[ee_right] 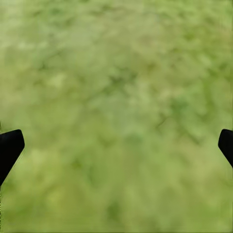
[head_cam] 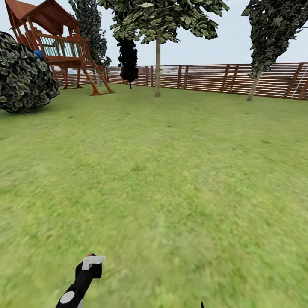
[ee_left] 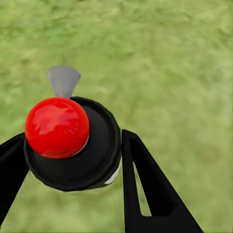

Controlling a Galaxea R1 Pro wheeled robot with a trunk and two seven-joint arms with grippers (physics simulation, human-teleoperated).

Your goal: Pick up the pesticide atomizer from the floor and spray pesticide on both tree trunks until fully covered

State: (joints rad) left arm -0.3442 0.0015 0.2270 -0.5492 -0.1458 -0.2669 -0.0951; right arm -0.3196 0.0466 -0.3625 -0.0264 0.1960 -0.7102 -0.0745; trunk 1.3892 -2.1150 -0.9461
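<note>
My left gripper (ee_left: 73,167) is shut on the pesticide atomizer (ee_left: 92,145), a black bottle with a round red cap and a grey nozzle, held above the grass floor (ee_left: 174,73). From the head camera that left gripper (head_cam: 87,268) sits low at the left, a bit of the atomizer's red cap (head_cam: 90,255) at its tip. Far across the lawn stand two trees with pale trunks: one at centre (head_cam: 158,64), one leaning at the right (head_cam: 255,85). My right gripper (ee_right: 116,145) is open over bare grass.
A brown slat fence (head_cam: 205,78) closes the far side of the garden. A wooden playhouse (head_cam: 60,47) and a large round bush (head_cam: 23,75) stand at the far left. An all-black tree (head_cam: 128,57) is beside the centre tree. Open lawn (head_cam: 171,171) lies between.
</note>
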